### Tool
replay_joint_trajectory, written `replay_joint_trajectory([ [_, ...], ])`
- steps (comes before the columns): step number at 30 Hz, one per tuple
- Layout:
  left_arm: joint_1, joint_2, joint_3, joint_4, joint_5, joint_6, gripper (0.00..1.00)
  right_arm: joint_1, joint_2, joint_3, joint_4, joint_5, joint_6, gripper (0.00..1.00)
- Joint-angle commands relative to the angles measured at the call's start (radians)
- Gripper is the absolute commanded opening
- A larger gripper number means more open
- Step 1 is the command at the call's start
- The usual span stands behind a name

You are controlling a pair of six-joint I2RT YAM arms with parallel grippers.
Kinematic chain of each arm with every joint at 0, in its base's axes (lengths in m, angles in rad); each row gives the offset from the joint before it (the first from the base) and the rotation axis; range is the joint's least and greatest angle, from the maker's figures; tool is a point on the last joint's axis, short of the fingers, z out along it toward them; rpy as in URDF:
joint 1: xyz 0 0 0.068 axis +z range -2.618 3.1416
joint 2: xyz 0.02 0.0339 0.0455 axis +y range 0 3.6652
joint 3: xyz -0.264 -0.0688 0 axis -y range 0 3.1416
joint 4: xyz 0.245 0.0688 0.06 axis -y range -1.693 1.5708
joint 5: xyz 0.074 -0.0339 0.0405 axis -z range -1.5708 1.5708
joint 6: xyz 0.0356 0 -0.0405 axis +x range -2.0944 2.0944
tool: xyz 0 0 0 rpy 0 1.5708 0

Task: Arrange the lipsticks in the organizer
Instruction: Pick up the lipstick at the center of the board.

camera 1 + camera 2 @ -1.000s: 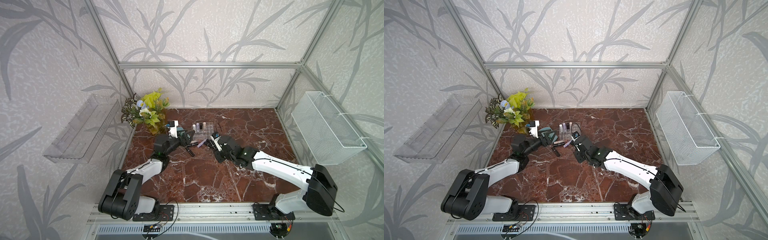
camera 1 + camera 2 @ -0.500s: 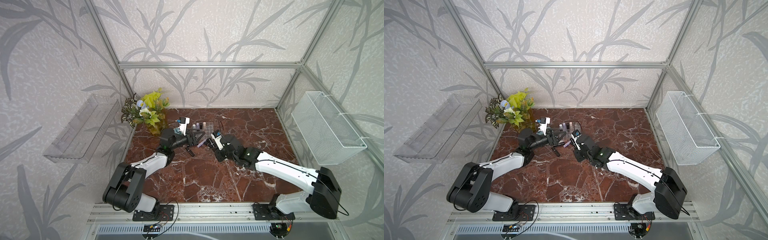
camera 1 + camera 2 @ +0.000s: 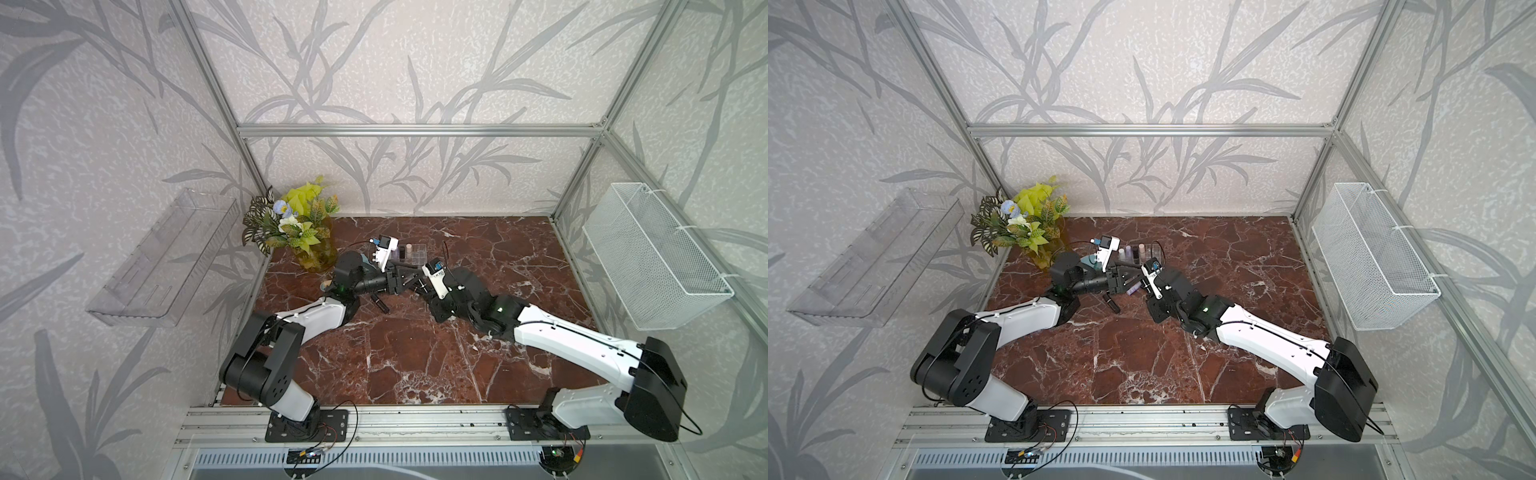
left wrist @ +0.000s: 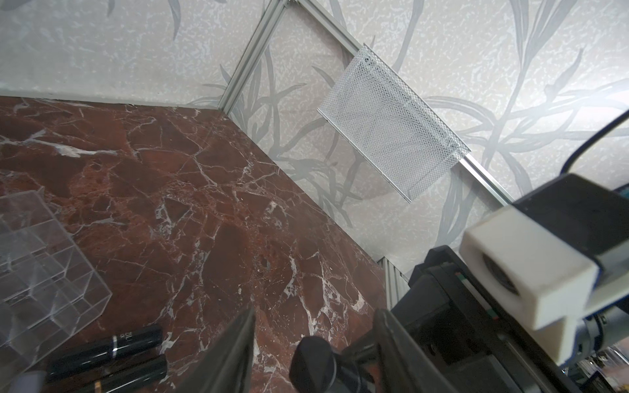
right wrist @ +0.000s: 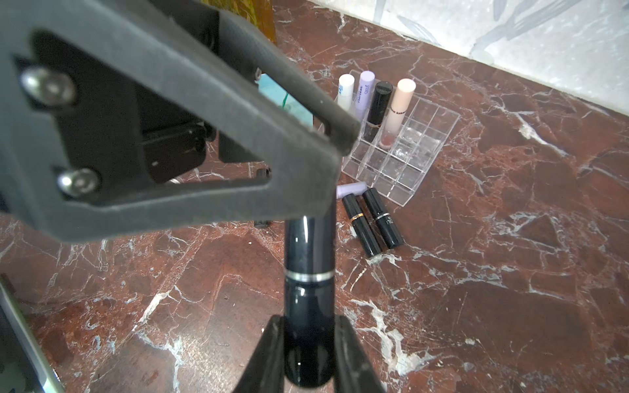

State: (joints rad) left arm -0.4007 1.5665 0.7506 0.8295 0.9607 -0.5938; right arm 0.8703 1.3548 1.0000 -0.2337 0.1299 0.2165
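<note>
Lipsticks (image 5: 377, 102) stand four in a row in the organizer (image 5: 425, 136) at 12 o'clock on the bench (image 3: 415, 353). Two black ones (image 5: 372, 221) and a lilac one (image 5: 352, 188) lie just at its 6 o'clock side. There the right gripper (image 5: 308, 321) is clamped on one end of a silver-banded black lipstick (image 5: 308, 251) above the bench, and the left gripper (image 4: 315, 316) stands partly open astride its other end.

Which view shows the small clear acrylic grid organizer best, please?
Right wrist: the clear acrylic organizer shows its grid and four standing tubes clearly. Left wrist catches one corner; both top views show it tiny.
</note>
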Motion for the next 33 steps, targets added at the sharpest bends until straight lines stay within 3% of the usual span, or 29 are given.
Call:
replay_joint_trajectory([
  [1, -0.016, 0.018, 0.036, 0.005, 0.056, -0.002, 0.55, -0.005, -0.027, -0.01, 0.022, 0.003, 0.001, 0.17],
  [5, -0.02, 0.033, 0.044, 0.009, 0.072, -0.008, 0.5, -0.004, -0.035, -0.013, 0.023, 0.016, -0.002, 0.17],
  [10, -0.021, 0.035, 0.046, 0.009, 0.079, -0.01, 0.35, -0.004, -0.042, -0.02, 0.024, 0.034, -0.005, 0.17],
  [23, -0.025, 0.038, 0.049, 0.018, 0.099, -0.02, 0.36, -0.004, -0.056, -0.046, 0.037, 0.045, -0.001, 0.16],
  [33, -0.031, 0.055, 0.057, 0.012, 0.106, -0.014, 0.15, -0.004, -0.06, -0.052, 0.039, 0.053, -0.002, 0.18],
])
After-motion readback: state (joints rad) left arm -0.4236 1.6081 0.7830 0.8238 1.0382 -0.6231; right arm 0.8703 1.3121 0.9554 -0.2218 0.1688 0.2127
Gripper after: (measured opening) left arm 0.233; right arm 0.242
